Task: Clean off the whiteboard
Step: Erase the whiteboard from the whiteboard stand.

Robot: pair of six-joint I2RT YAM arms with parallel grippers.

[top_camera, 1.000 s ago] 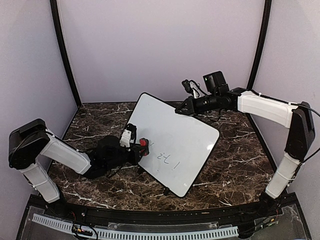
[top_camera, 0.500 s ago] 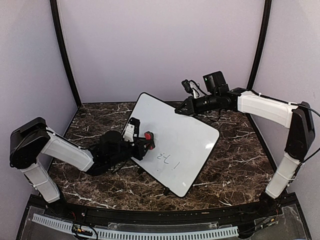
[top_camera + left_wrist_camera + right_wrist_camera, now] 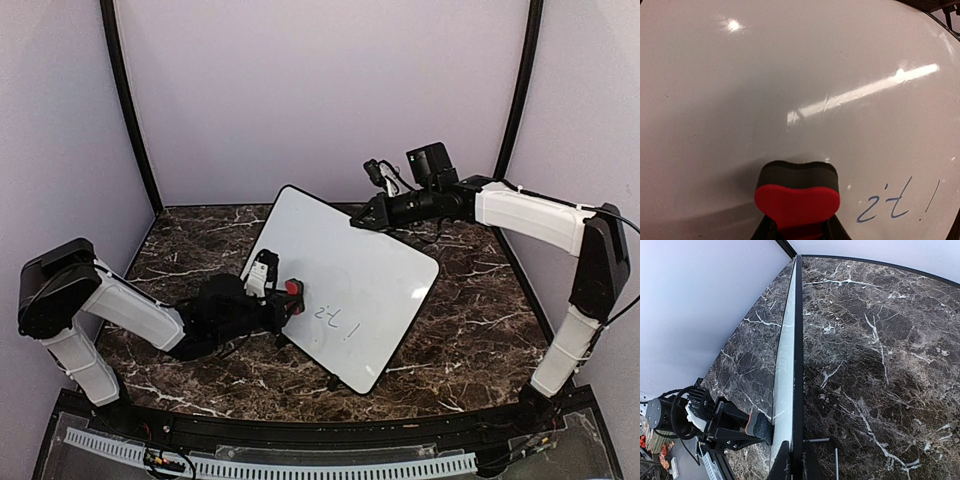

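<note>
Red eraser (image 3: 797, 200), pinched in my left fingers (image 3: 764, 231), presses the whiteboard (image 3: 350, 250) beside the lower-right writing (image 3: 895, 200), while my right fingers (image 3: 782, 464) clamp its top rim to steady it.

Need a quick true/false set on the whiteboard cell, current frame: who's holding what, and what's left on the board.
1. The left end effector presses a red eraser against the whiteboard. True.
2. The whiteboard is wiped completely blank. False: blue handwriting reading "it!" shows on it.
3. The right end effector is shut on the whiteboard's black-rimmed edge. True.
4. The red eraser sits on top of the handwriting. False: in the left wrist view it rests beside the writing, with bare board between them.
</note>
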